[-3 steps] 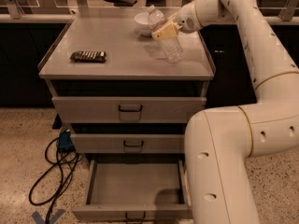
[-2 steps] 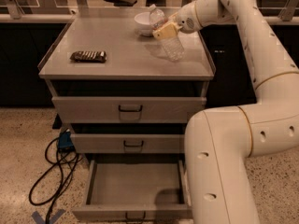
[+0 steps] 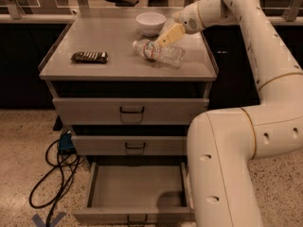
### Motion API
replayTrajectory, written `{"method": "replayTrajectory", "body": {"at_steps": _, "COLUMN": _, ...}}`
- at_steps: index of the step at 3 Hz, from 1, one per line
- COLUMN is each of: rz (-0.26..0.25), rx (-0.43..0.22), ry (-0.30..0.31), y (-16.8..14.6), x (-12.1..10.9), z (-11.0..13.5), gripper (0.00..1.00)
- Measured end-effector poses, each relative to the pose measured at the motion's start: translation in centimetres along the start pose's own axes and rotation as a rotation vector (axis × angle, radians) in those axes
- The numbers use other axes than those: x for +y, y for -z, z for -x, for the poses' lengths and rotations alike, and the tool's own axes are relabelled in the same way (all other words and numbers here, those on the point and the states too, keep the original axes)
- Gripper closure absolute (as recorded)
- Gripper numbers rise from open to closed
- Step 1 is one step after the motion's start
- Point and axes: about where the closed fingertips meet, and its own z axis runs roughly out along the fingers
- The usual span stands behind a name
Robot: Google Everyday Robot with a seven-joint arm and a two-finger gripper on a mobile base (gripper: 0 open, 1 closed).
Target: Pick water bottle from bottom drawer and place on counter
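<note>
The water bottle (image 3: 163,54) lies on its side on the grey counter (image 3: 113,70), right of the middle, with its white cap pointing left and its reddish label band showing. My gripper (image 3: 163,39) reaches in from the upper right, and its tan tip is right at the bottle's middle, just above the label. The bottom drawer (image 3: 137,193) is pulled open below and its tray holds nothing.
A white bowl (image 3: 150,21) stands at the back of the counter, just behind the bottle. A dark flat packet (image 3: 89,56) lies at the counter's left. My arm's pale body (image 3: 227,164) stands by the drawers' right side. Black cables (image 3: 52,183) loop on the floor at left.
The bottle was tilted upright under the gripper; now it lies on its side on the counter with the cap to the left. The gripper has stayed at about the same place.
</note>
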Motion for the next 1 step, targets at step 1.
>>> {"method": "replayTrajectory", "body": {"at_steps": 1, "rz": 0.000, "rx": 0.000, "ry": 0.000, "y": 0.00, "x": 0.00, "z": 0.00, "gripper": 0.00}}
